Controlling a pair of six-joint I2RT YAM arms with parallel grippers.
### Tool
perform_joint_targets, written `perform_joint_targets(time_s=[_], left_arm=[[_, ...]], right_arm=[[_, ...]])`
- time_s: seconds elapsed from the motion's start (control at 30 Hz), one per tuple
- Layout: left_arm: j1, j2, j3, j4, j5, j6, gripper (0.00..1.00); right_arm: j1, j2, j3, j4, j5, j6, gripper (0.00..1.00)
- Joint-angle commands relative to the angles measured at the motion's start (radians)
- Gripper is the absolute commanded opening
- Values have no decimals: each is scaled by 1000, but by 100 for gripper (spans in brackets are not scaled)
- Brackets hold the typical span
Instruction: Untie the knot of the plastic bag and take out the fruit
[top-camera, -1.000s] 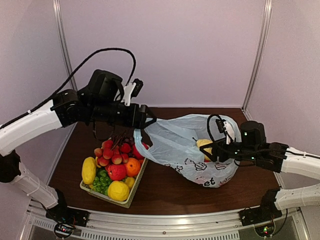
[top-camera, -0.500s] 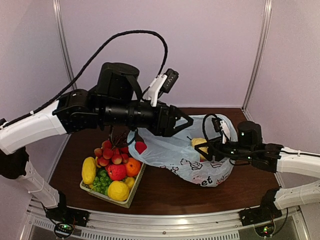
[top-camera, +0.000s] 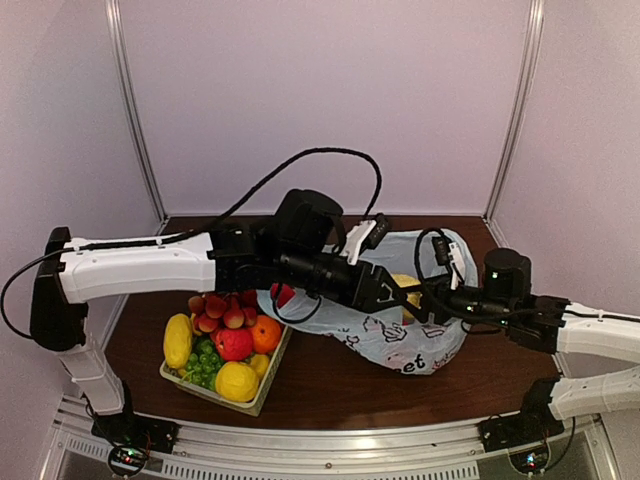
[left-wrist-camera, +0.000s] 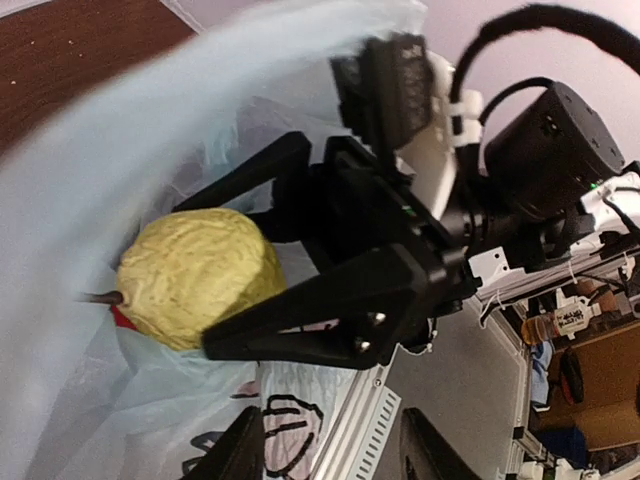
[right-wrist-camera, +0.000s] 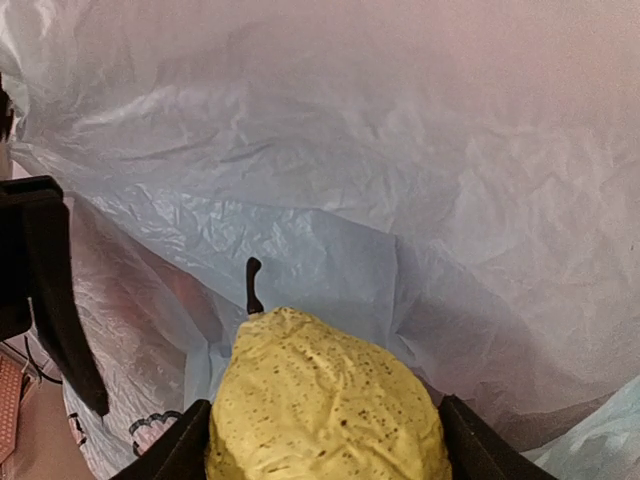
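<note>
The plastic bag (top-camera: 350, 275) lies open on the table, pale blue with dark print low on its side. No knot shows on it. My right gripper (top-camera: 422, 300) reaches into its mouth from the right and is shut on a fruit (right-wrist-camera: 325, 400), a speckled yellow pear with a dark stem. The black fingers (right-wrist-camera: 185, 450) press against both of its sides. My left gripper (top-camera: 392, 295) has come across from the left and hovers just beside the pear (left-wrist-camera: 195, 275). In the left wrist view my left gripper (left-wrist-camera: 335, 455) is open, its fingertips (left-wrist-camera: 240, 450) apart over the printed film.
A basket (top-camera: 268, 385) heaped with red, orange, yellow and green fruit stands at the front left of the brown table (top-camera: 330, 385). A red piece (top-camera: 283, 293) shows at the bag's left end. The two grippers sit very close together. Pale walls close in the back and sides.
My left arm swung from above the basket across and down to the bag's mouth, and its jaws narrowed. The right gripper has barely moved with the pear.
</note>
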Motion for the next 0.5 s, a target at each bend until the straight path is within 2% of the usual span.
perform_joint_targets(time_s=[0.0,0.27,0.47], left_arm=[[54,7,-48,191,73,-135,46],[81,33,-93,317,66,-212,48],[84,80,-48,221,26,-209,47]], right_arm=[[4,-52,-42,73,-29,22,65],[4,-76,-72,109,-92,33,65],[4,-87,-82,125,-104,39,65]])
